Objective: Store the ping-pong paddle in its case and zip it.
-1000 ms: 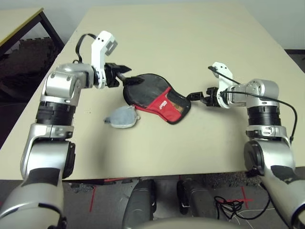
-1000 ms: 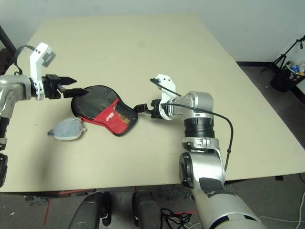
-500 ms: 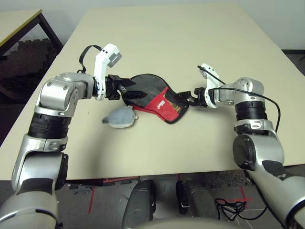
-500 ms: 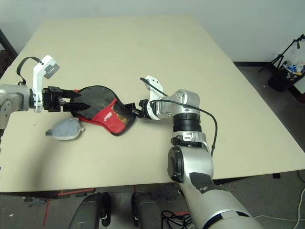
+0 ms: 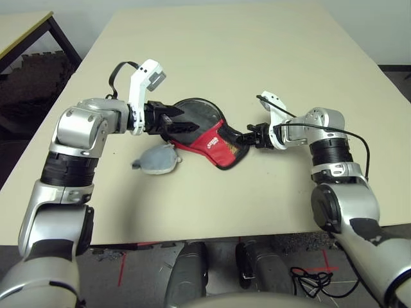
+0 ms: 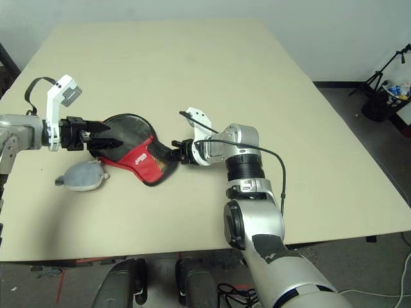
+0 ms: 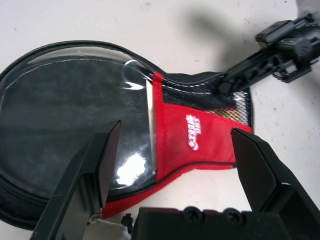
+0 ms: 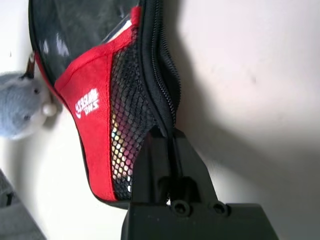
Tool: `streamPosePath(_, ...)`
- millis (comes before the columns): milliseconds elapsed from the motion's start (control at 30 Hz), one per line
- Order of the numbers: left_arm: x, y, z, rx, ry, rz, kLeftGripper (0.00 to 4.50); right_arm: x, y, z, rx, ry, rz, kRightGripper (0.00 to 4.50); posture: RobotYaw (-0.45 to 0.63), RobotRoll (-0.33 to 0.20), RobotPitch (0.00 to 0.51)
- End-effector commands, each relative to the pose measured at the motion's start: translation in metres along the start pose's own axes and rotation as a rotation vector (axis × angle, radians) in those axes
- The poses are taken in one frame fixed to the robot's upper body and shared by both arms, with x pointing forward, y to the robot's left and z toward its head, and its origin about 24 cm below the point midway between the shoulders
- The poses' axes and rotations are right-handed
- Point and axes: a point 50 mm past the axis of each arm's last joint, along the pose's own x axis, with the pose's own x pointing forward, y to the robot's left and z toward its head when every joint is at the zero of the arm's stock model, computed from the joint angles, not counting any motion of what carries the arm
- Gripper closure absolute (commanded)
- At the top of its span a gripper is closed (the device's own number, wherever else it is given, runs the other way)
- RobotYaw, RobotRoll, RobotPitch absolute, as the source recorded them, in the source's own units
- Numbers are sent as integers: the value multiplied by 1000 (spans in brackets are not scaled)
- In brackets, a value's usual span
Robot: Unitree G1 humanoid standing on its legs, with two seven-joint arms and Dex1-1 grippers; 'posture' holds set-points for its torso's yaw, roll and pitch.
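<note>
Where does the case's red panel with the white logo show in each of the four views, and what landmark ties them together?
Left eye view: red panel, centre, between the grippers.
Right eye view: left of centre.
Left wrist view: between the left gripper's open fingers.
Right wrist view: beside the mesh pocket.
Shared landmark: the white logo; the grey soft lump lies beside the case.

The case [image 5: 204, 131] lies flat on the counter [image 5: 257, 58], left of the frame's centre in the right eye view. It is paddle-shaped black fabric with a glossy round black part toward the left, a red panel with a white logo [image 7: 192, 132] in the middle, and a black mesh pocket [image 8: 127, 135] at the narrow end pointing right. A zipper [image 8: 162, 95] runs along its edge. The ping-pong paddle cannot be made out apart from the case.
</note>
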Motion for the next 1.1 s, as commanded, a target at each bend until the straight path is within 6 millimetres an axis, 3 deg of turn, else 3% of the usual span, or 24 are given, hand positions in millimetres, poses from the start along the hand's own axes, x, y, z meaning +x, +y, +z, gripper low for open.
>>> streamPosePath(33, 4, 1, 0, 10, 5, -6, 0, -10, -10, -33, -8, 66, -20, 4479, 72, 0, 140)
streamPosePath(300, 15, 5, 2, 24, 2, -37, 0, -46, -23, -89, -26, -44, -96, 4479, -26, 0, 141)
streamPosePath(633, 28, 9, 5, 42, 7, -78, 0, -76, -25, -122, 31, -81, -189, 4479, -107, 0, 141)
streamPosePath(1000, 33, 8, 5, 51, 14, -100, 0, -87, -7, -124, 96, -33, -252, 4479, -120, 0, 142)
streamPosePath(1100, 31, 8, 7, 56, 16, -103, 0, -90, 1, -110, 19, -47, -221, 3700, -118, 0, 140)
